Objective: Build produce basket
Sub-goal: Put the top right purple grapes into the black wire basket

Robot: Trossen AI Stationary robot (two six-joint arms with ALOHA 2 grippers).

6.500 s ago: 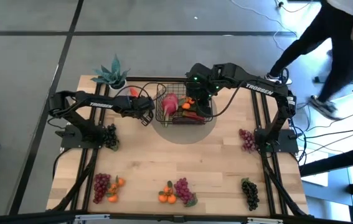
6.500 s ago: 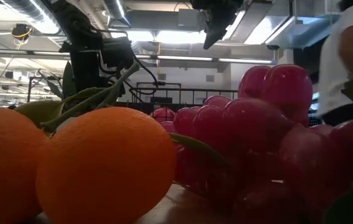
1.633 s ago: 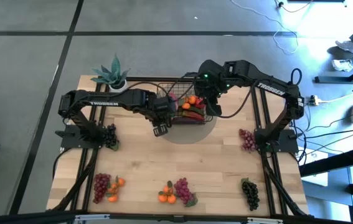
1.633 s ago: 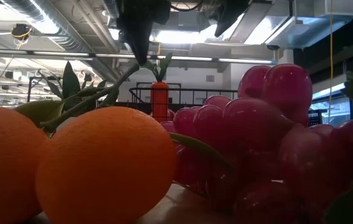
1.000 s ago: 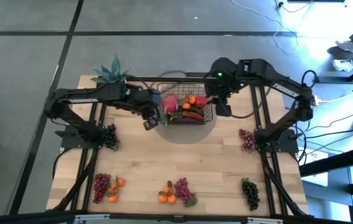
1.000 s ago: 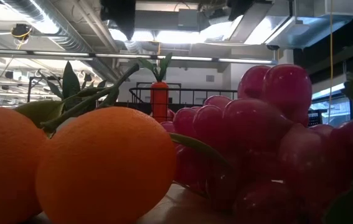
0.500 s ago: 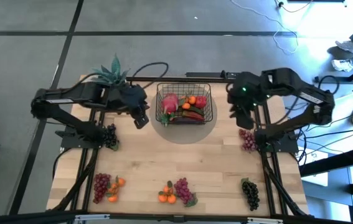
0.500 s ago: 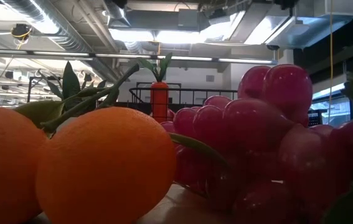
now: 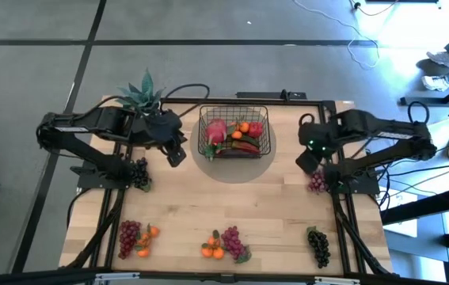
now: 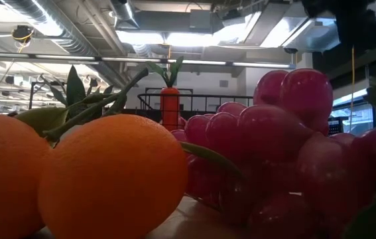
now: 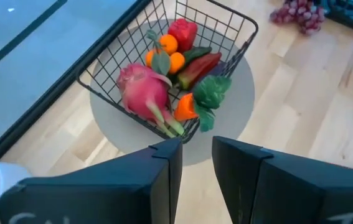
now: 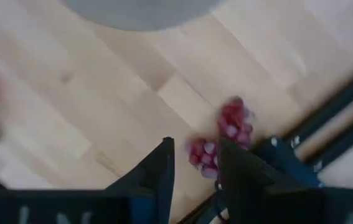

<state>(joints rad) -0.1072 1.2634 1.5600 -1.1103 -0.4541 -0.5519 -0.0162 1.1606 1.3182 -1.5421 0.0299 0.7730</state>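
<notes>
Sitting on a grey round mat at the table's far middle, the basket (image 9: 234,133) holds a pink-red dragon fruit (image 11: 144,91), small oranges (image 11: 172,53), a red pepper (image 11: 183,32) and a carrot (image 11: 185,107). The left gripper (image 9: 175,154) hangs just left of the basket, its fingers (image 11: 164,168) a narrow gap apart and empty. The right gripper (image 9: 306,161) hovers to the basket's right, over a red grape bunch (image 12: 223,140), fingers likewise slightly parted around nothing. More grape bunches (image 9: 232,240) lie along the near edge.
</notes>
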